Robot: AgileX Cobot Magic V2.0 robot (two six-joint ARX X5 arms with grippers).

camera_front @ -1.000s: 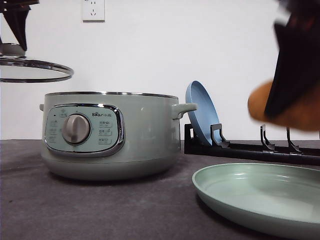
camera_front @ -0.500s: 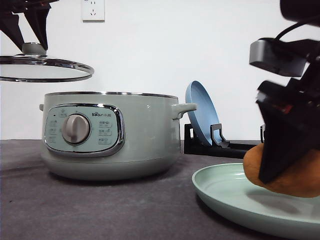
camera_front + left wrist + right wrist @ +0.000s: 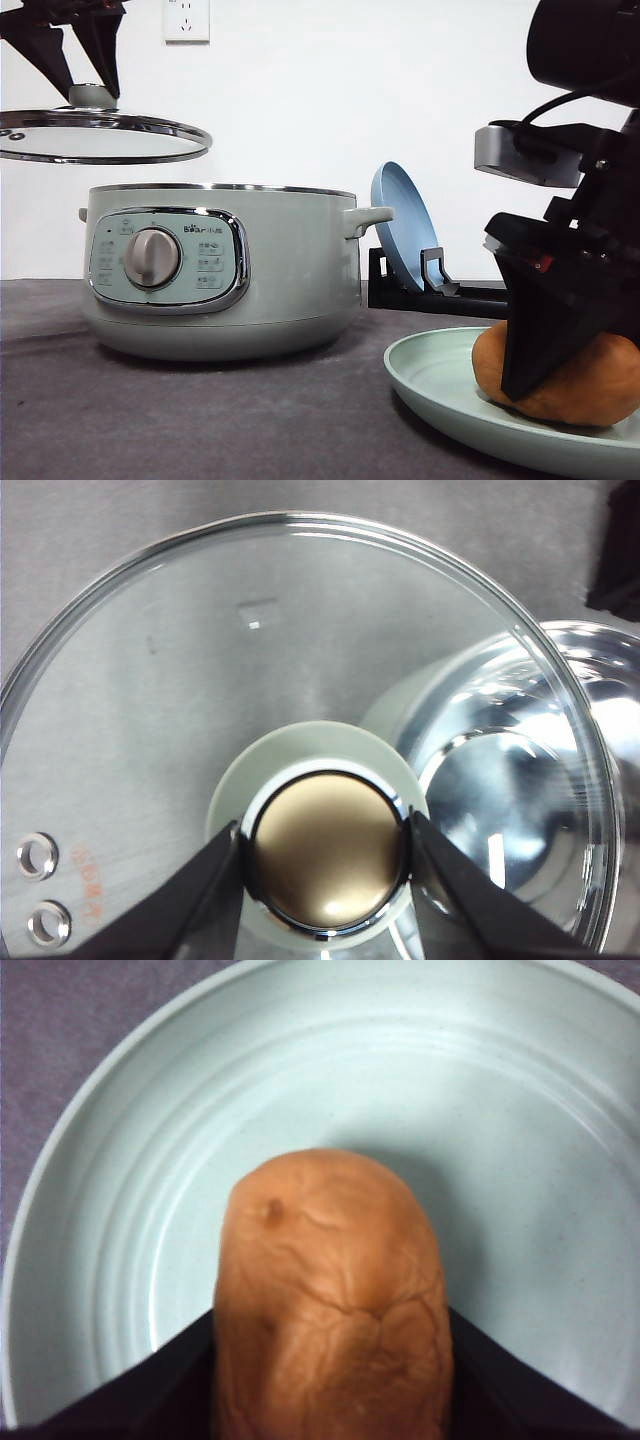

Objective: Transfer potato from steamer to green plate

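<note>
We had the potato (image 3: 575, 385) resting in the green plate (image 3: 440, 375) at the steamer's (image 3: 220, 270) four o'clock, right gripper (image 3: 560, 375) clamped around it; next, we judged, came release.

Orange-brown lumpy potato (image 3: 565, 380) resting on pale green plate (image 3: 430, 375); sage-green steamer (image 3: 220, 270) open, upright, left of plate.

From where I face, the steamer (image 3: 222, 270) stands on the table (image 3: 200, 420) to the left, its lid (image 3: 100, 137) hanging above its left side, the rack (image 3: 440, 290) with a plate (image 3: 400, 225) sits behind to its right, and the potato (image 3: 570, 375) rests in the green plate (image 3: 440, 375) at front right.
</note>
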